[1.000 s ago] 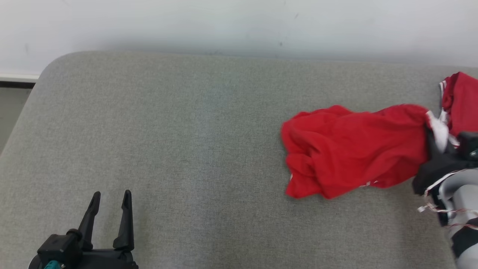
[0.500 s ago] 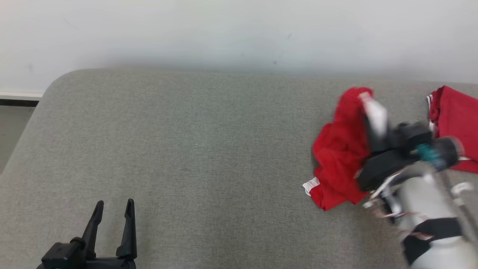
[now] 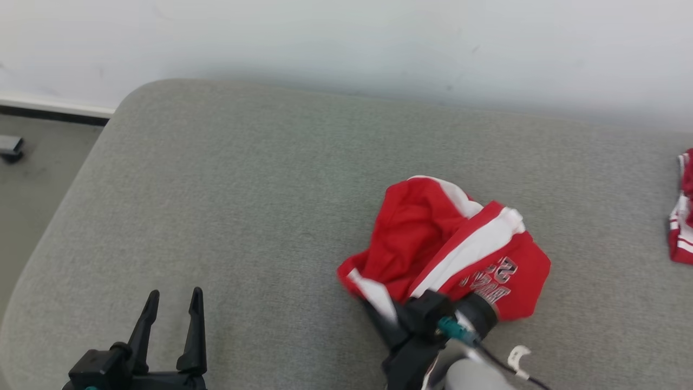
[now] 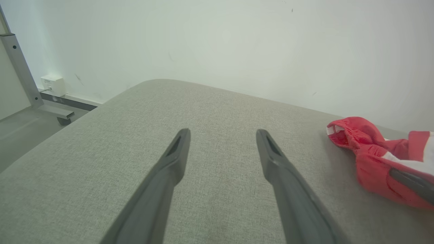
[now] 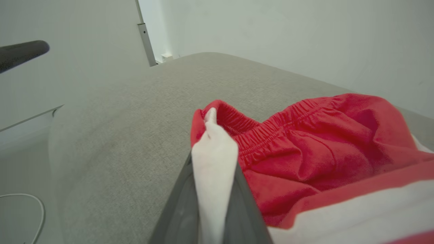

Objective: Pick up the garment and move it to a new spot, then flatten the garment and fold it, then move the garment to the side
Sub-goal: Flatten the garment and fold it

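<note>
Garment: red-and-white shorts (image 3: 444, 244), now hauled central on the grey fabric bench (image 3: 260, 184)
Right gripper (image 3: 381, 311): clamped on their white edge
Left gripper (image 3: 175, 292): spread, empty
Next: we flatten

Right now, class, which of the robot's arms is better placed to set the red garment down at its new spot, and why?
Right. The right gripper is shut on the white-striped edge of the garment, while the left gripper hangs open over the bare grey cushion, well apart from the cloth.
</note>
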